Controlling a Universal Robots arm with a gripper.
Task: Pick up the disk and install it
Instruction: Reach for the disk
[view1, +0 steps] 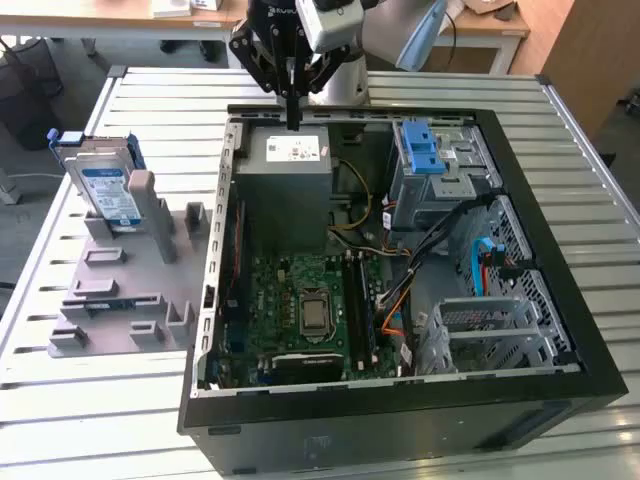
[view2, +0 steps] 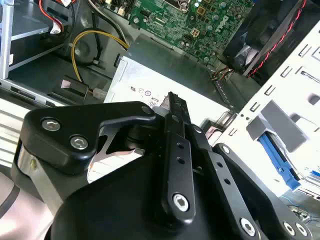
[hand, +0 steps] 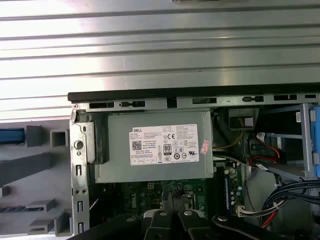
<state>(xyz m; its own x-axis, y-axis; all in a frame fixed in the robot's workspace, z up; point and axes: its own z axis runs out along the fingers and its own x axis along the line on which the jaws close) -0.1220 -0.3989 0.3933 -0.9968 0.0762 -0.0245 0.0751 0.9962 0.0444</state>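
- The disk (view1: 108, 186) stands on edge outside the computer case (view1: 400, 405), off the case's side wall on the exterior view's left. Its blue-and-white label is turned outward and its thin blue frame shows along the top.
- It sits in a slot of a grey holder block (view1: 130, 295), which lies flat on the slatted metal table (view1: 150, 95) just beside that same wall of the case.
- My claw (view1: 293, 118) is well apart from the disk and touches nothing of it.
- In the exterior view I hang over the case's far edge, with my tip pointing down at the grey metal box with the white sticker (view1: 290, 180). That box fills the case's far corner nearest the holder block.
- My fingers (view2: 172, 130) are pressed together into one narrow black tip with nothing between them, so the claw is closed and empty.
- In the first wrist view the grey box (hand: 160, 145) lies straight below me, tucked against the case's black rim.
- Deeper inside the case, past the grey box, lies the green circuit board (view1: 300, 295).
- In the case's other far corner is the grey metal cage with the chunky blue latch (view1: 430, 160).
- In the second wrist view a yellow cable (view2: 95, 35) loops inside the case next to the grey box, and a black fan (view2: 265, 35) sits beyond the board.
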